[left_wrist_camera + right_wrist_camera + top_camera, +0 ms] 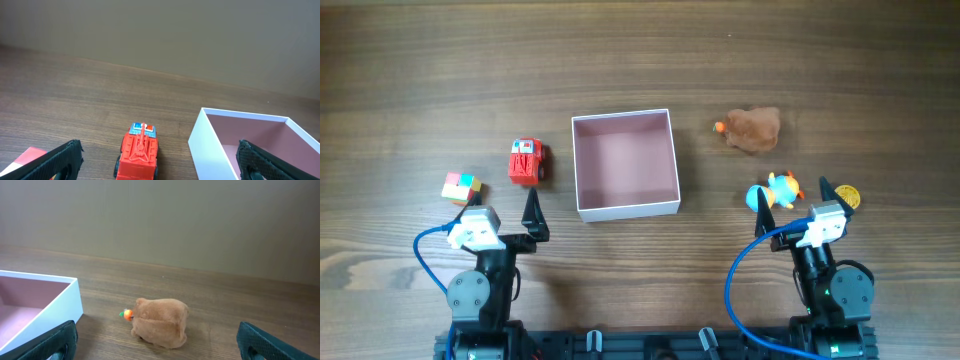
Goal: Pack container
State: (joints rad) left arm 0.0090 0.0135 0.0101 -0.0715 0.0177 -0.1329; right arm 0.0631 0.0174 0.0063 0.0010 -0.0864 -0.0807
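Note:
The container [626,208], a shallow white box with a pink inside, sits empty mid-table; it also shows in the left wrist view [205,145] and the right wrist view [55,305]. A red toy truck [527,162] [140,152] lies left of it. A brown plush toy [753,129] [160,321] with a small orange carrot lies to its right. A blue-and-orange toy [775,190], a yellow coin-like piece [847,196] and a coloured cube [461,187] lie nearer the arms. My left gripper [505,212] [160,165] is open and empty on the near side of the truck. My right gripper [792,204] [157,347] is open and empty, above the table.
The tabletop is brown wood. A corner of the cube [30,156] shows behind my left finger. Blue cables loop from both arm bases at the near edge. A plain wall stands beyond the table's far edge.

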